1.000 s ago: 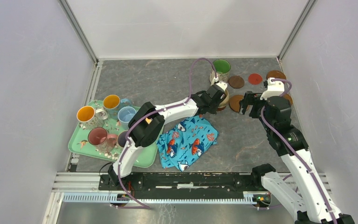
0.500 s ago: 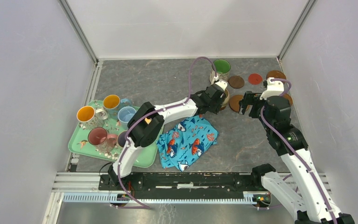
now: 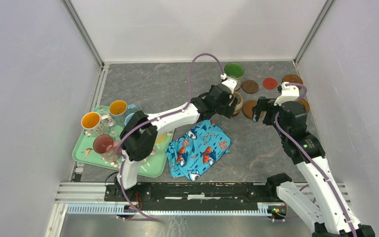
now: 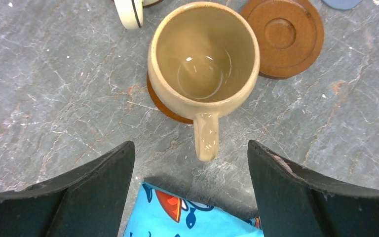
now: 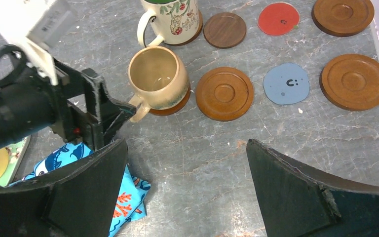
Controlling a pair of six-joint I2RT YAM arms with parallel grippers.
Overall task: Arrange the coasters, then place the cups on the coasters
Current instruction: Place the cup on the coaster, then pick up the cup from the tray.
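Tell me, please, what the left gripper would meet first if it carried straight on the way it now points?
Probably the handle of the beige mug, which points toward the left gripper, in line with the gap between its open jaws. The mug stands on a brown coaster.

From above and behind, one view takes in the whole counter (image 3: pixel 168 84); both close, downward-looking wrist views share the beige mug (image 4: pixel 205 59).

Left tool (image 4: pixel 190 145), right tool (image 5: pixel 185 143), jaws spread.
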